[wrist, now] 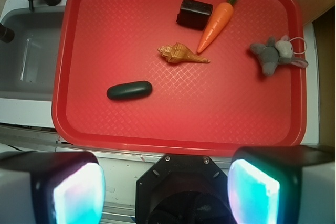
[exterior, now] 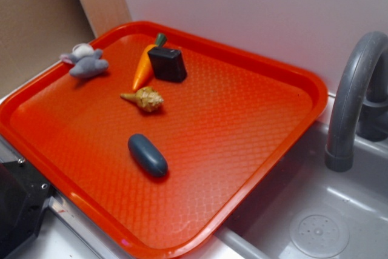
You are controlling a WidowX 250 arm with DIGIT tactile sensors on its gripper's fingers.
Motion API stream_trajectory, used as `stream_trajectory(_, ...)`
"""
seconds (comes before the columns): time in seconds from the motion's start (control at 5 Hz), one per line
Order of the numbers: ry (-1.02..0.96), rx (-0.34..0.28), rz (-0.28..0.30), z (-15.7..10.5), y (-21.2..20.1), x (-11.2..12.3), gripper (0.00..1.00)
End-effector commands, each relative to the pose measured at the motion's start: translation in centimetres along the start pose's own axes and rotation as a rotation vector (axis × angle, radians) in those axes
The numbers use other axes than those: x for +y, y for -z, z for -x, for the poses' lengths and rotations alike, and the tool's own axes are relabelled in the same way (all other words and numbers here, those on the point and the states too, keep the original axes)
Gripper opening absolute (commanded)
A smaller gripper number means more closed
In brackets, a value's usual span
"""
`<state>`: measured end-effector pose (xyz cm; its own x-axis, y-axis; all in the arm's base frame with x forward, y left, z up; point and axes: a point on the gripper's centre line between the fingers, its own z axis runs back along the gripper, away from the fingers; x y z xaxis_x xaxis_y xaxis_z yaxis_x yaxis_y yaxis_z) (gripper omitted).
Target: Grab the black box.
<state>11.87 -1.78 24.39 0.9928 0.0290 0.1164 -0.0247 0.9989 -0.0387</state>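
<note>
The black box (exterior: 167, 63) (wrist: 193, 13) lies near the far edge of the red tray (exterior: 260, 131) (wrist: 105, 19), touching or almost touching the toy carrot (exterior: 144, 68) (wrist: 216, 22). In the wrist view my gripper (wrist: 165, 187) hangs high over the tray's near rim. Its fingers (wrist: 77, 192) stand wide apart with nothing between them. It is far from the box. The gripper itself does not show in the exterior view.
Also on the tray are a tan seashell (exterior: 144, 99) (wrist: 181, 54), a dark blue-grey capsule (exterior: 147, 155) (wrist: 129, 90) and a grey plush mouse (exterior: 85, 60) (wrist: 274, 54). A grey sink (exterior: 315, 210) with a curved faucet (exterior: 354, 95) adjoins the tray. The robot's black base (wrist: 181, 187) sits beneath the gripper.
</note>
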Motion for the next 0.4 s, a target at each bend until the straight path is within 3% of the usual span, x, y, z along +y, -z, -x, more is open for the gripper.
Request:
stream_trajectory(0.0, 0.0, 0.0, 0.0, 0.0, 0.0, 0.0, 1.0)
stream_trajectory(0.2, 0.126, -0.082, -0.158, -4.9, 1.9, 2.7, 1.0)
